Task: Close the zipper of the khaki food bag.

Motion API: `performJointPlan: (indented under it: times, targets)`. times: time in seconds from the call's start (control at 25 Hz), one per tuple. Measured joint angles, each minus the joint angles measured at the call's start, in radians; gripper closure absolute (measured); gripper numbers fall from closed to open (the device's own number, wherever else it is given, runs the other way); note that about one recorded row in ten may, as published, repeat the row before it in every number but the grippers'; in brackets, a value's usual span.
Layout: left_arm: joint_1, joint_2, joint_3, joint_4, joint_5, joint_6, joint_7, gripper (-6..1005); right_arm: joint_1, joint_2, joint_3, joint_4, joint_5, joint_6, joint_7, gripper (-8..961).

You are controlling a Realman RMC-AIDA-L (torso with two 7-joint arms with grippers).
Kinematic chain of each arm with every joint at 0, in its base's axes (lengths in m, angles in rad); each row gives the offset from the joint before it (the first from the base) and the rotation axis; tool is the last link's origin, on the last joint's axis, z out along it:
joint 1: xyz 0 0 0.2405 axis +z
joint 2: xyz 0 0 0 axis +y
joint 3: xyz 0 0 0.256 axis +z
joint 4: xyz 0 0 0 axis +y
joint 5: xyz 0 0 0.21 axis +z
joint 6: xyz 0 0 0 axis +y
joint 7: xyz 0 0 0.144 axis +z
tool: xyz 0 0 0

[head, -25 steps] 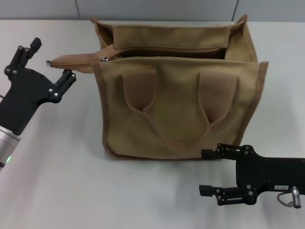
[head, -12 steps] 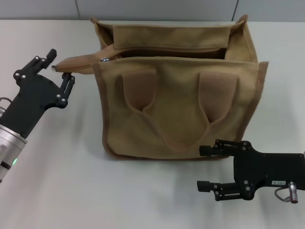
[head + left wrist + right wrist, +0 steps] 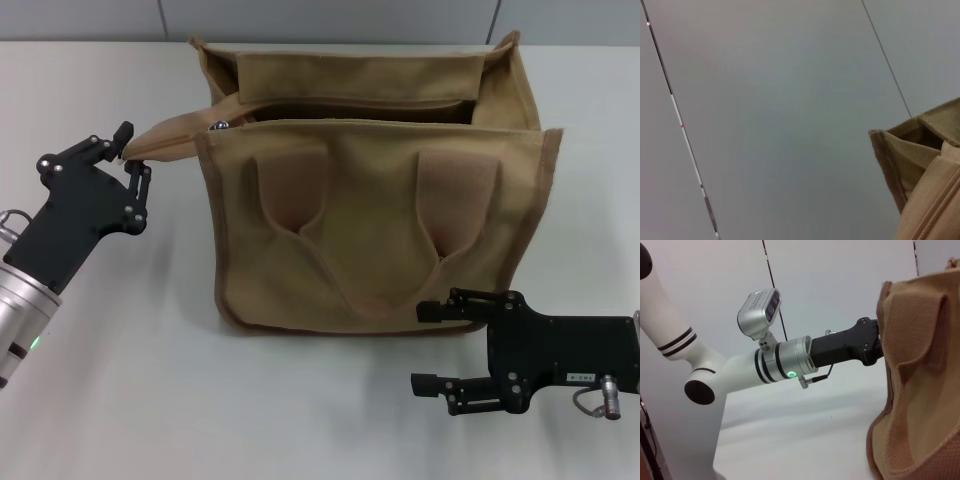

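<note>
Currently the khaki food bag (image 3: 375, 190) stands upright in the centre of the head view on the white table (image 3: 130, 400), top mouth open, two looped handles hanging down its front face. The zipper (image 3: 340, 112) runs along the upper edge; its tape end sticks out past the bag's upper-left corner, with the small silver pull tab (image 3: 218, 126) at that corner.

Left arm enters from the lower left, angled up and to the right. Left gripper (image 3: 131, 158) is at the free end of the tape, fingers either side of it with a narrow gap; whether they pinch the fabric cannot be told.

Right arm enters from the lower right, lying low and level. Right gripper (image 3: 428, 347) points left, fingers apart and holding nothing, just below the bag's lower front edge.

Left wrist view: bag corner and zipper teeth (image 3: 935, 212) at lower right.
</note>
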Motion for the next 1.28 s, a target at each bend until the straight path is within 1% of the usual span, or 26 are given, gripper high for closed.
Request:
performJointPlan:
  times: [0.04,0.28,0.4,0.48,0.6,0.72,0.76,0.8,0.88,0.92,1.0,1.08,1.12,1.16,1.24,1.28]
  targets:
    - [0.000,0.000,0.004,0.002,0.001,0.000,0.000,830,0.000,0.000,0.000,0.000,0.000,0.000,0.000,139]
    - [0.000,0.000,0.011,0.011,0.023,0.002,0.001,841,0.000,0.001,0.000,0.001,0.000,0.000,0.000,139]
    - [-0.003,0.000,0.009,0.012,0.024,0.013,0.001,870,0.000,0.001,0.001,0.001,0.005,-0.012,0.001,139]
    - [-0.006,0.000,0.007,0.013,0.023,0.025,-0.001,890,0.001,0.002,0.001,0.002,0.013,-0.048,0.005,139]
    - [-0.011,0.000,-0.008,0.009,0.018,0.044,-0.006,920,0.014,0.001,0.002,0.001,0.042,-0.147,0.041,138]
    - [-0.020,0.000,-0.032,-0.001,0.017,0.068,-0.009,949,0.035,-0.002,0.002,-0.005,0.110,-0.249,0.105,138]
    - [-0.020,0.000,-0.032,-0.001,0.017,0.068,-0.009,949,0.055,-0.003,0.002,-0.010,0.159,-0.285,0.159,138]
    - [-0.028,0.000,-0.042,-0.011,0.017,0.091,-0.018,948,0.055,-0.003,0.002,-0.010,0.159,-0.285,0.159,138]
    - [-0.034,0.000,-0.046,-0.013,0.017,0.111,-0.042,948,0.094,-0.006,-0.008,-0.035,0.202,-0.306,0.265,138]
    - [-0.036,0.000,-0.048,-0.012,0.017,0.120,-0.061,948,0.094,-0.006,-0.008,-0.035,0.202,-0.306,0.265,138]
    - [-0.041,0.000,-0.055,-0.006,0.017,0.129,-0.110,947,0.115,-0.008,-0.024,-0.074,0.170,-0.306,0.339,138]
    - [-0.043,0.002,-0.061,-0.001,0.017,0.130,-0.140,947,0.118,-0.011,-0.036,-0.117,0.103,-0.297,0.398,138]
    - [-0.044,0.003,-0.063,0.000,0.017,0.129,-0.154,947,0.103,-0.012,-0.038,-0.149,0.049,-0.285,0.424,138]
    - [-0.044,0.003,-0.065,0.002,0.017,0.128,-0.163,947,0.103,-0.012,-0.038,-0.149,0.049,-0.285,0.424,138]
    - [-0.044,0.004,-0.070,0.003,0.016,0.125,-0.166,946,0.070,-0.017,-0.033,-0.179,-0.029,-0.253,0.441,138]
    - [-0.044,0.003,-0.073,0.003,0.016,0.124,-0.167,946,0.070,-0.017,-0.033,-0.179,-0.029,-0.253,0.441,138]
